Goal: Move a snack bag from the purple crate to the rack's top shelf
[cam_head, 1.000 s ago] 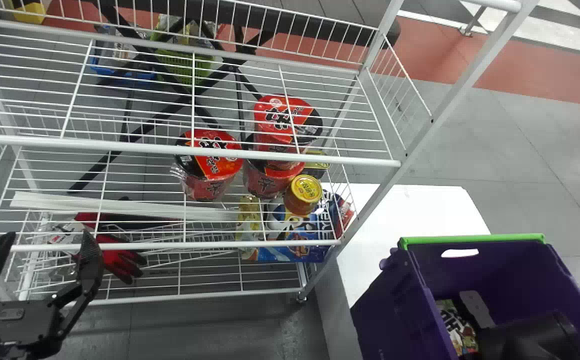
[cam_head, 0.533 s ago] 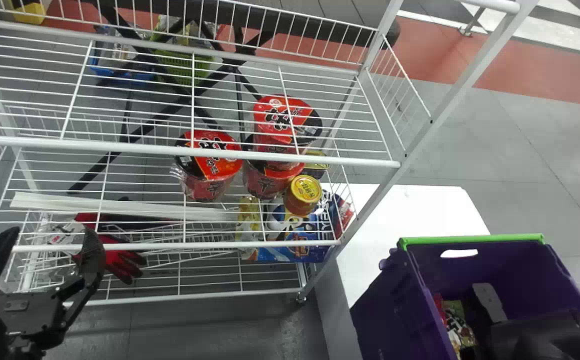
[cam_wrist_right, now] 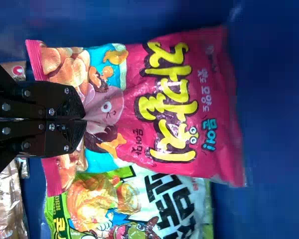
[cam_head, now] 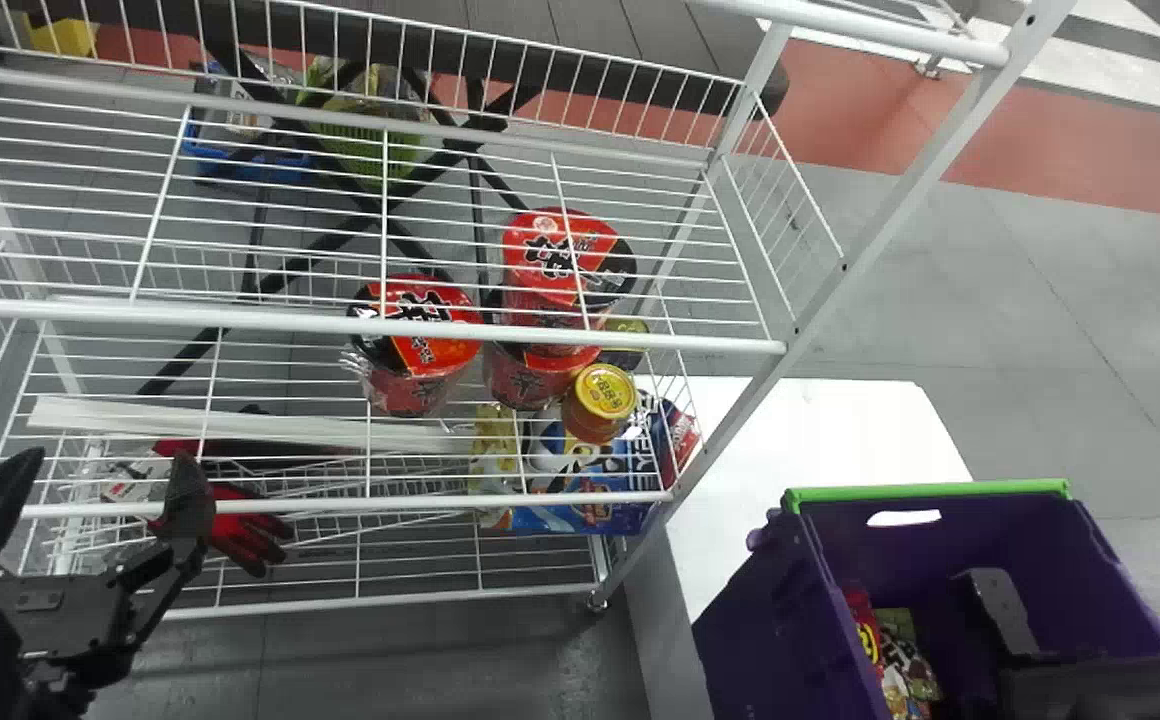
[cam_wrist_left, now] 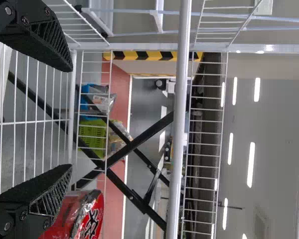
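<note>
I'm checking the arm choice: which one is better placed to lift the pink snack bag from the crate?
Right, I'd say: the right claw is shut on the pink snack bag in the purple crate, while the left claw is open and empty at the rack.

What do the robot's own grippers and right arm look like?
The left gripper is black, with tapered jaws, latticed along their sides, and silvery screws. The right gripper is also black, its jaws ribbed, with silvery screws on its links. The right arm has a dark, rounded casing.
</note>
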